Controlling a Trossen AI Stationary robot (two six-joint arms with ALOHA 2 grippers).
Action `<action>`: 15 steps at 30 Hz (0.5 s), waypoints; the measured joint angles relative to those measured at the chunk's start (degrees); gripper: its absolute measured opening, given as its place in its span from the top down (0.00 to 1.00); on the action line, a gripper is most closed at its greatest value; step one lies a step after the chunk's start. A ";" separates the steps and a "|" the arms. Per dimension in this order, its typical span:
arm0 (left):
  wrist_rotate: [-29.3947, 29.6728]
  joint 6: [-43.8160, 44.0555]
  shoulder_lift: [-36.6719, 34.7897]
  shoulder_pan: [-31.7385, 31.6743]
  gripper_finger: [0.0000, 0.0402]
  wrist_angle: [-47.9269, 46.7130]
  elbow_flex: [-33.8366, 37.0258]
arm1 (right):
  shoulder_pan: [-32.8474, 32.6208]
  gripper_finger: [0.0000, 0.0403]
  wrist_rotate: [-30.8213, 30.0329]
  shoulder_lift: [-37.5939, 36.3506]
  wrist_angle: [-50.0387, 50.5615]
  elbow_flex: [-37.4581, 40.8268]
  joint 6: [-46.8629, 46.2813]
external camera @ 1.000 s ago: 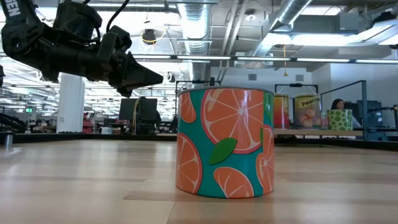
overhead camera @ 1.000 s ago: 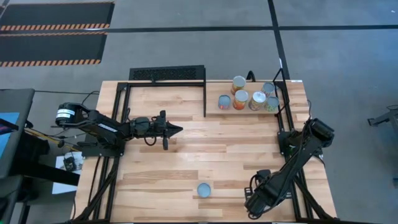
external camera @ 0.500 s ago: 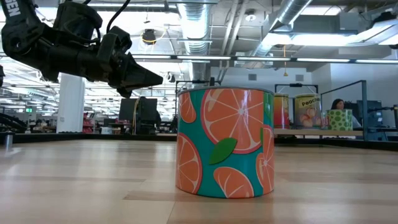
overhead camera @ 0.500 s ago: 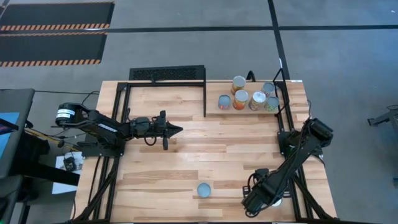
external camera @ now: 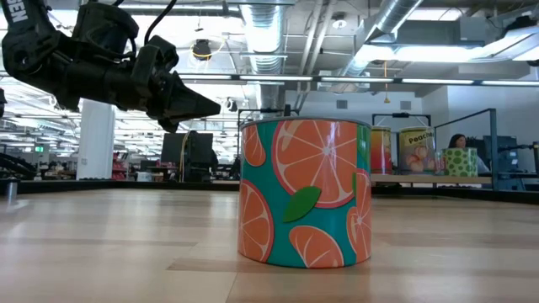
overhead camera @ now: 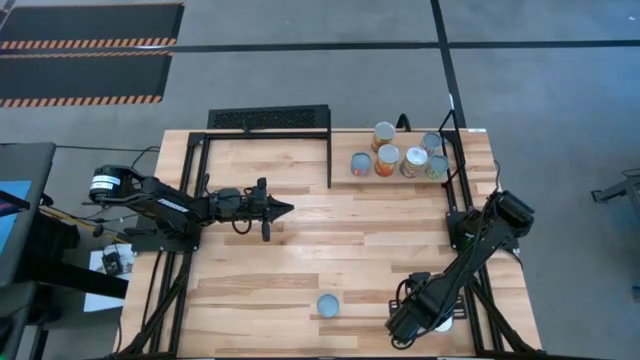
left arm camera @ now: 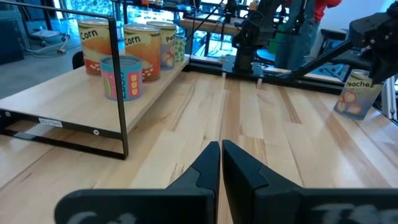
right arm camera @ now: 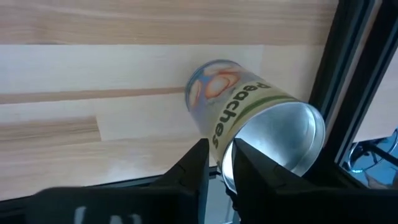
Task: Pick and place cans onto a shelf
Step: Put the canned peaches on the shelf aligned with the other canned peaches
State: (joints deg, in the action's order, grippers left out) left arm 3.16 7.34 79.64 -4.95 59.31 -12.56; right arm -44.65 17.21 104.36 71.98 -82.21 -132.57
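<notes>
Nearest the front edge of the pale wooden tabletop point(overhead camera: 300, 250), a short can wrapped in a teal label with orange slices point(external camera: 303, 194) is seen standing upright and alone, its pale-blue top showing from above. To its right, at the front right corner, the right end effector point(right arm camera: 217, 163) is lowered against a tin with a "Peaches" label and a silvery end point(right arm camera: 249, 118). This tin stands upright beside the black frame rail at the tabletop's edge. Whether it is gripped cannot be told.

Farther back, over the left middle of the tabletop, the left end effector point(overhead camera: 285, 209) is held clear of the surface. Its fingers point(left arm camera: 205, 168) are pressed together with nothing between them, pointing toward the right side.

At the far right corner, a raised wooden shelf in a black metal frame point(left arm camera: 50, 99) carries a close cluster of upright cans point(overhead camera: 400, 155). Among them, tins labelled with corn and a small blue-topped one with a pink and yellow pattern can be made out.
</notes>
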 joint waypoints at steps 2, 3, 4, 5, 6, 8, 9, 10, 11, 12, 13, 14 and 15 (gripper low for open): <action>0.00 0.00 0.00 0.00 0.98 0.00 0.00 | -0.02 0.78 0.00 0.00 -0.07 0.00 0.00; 0.01 0.00 0.00 0.00 0.98 0.00 0.00 | 0.00 0.79 -0.04 0.00 -0.04 0.00 0.26; 0.01 0.00 0.00 0.00 0.98 0.02 0.00 | 0.00 0.80 -0.24 0.00 0.02 0.00 0.41; 0.00 0.00 0.00 0.00 0.98 0.02 0.00 | 0.00 0.81 -0.62 0.00 -0.01 0.00 0.45; 0.01 0.00 0.00 0.00 0.98 0.00 0.00 | 0.00 0.82 -0.81 0.00 -0.04 0.00 0.50; 0.02 0.00 0.00 0.00 0.98 0.00 0.00 | 0.02 0.86 -0.84 0.00 -0.02 0.00 0.67; 0.02 0.00 0.00 0.00 0.98 0.00 0.00 | 0.02 0.87 -0.85 0.06 -0.02 0.00 0.87; 0.02 0.00 0.00 0.00 0.98 0.02 0.00 | 0.02 0.89 -0.77 0.51 -0.01 -0.04 1.04; 0.01 0.00 0.00 0.00 0.98 0.01 -0.01 | 0.05 0.91 -0.42 0.87 0.02 -0.09 1.47; 0.02 0.00 0.00 -0.02 0.98 0.02 -0.02 | 0.01 0.93 -0.47 1.01 0.47 -0.09 1.94; 0.00 0.00 0.00 0.00 0.98 0.02 -0.02 | -0.19 0.95 -0.40 1.25 0.42 -0.11 2.50; 0.00 0.00 0.00 0.00 0.98 0.02 -0.01 | -0.26 0.97 -0.31 1.52 0.25 -0.22 3.49; 0.00 0.00 0.00 -0.02 0.98 0.03 -0.01 | -0.26 0.98 -0.17 1.57 0.39 -0.20 4.49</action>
State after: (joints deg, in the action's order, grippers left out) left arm 3.16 7.33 79.64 -4.97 59.34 -12.57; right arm -44.91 17.04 105.93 72.37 -82.41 -128.09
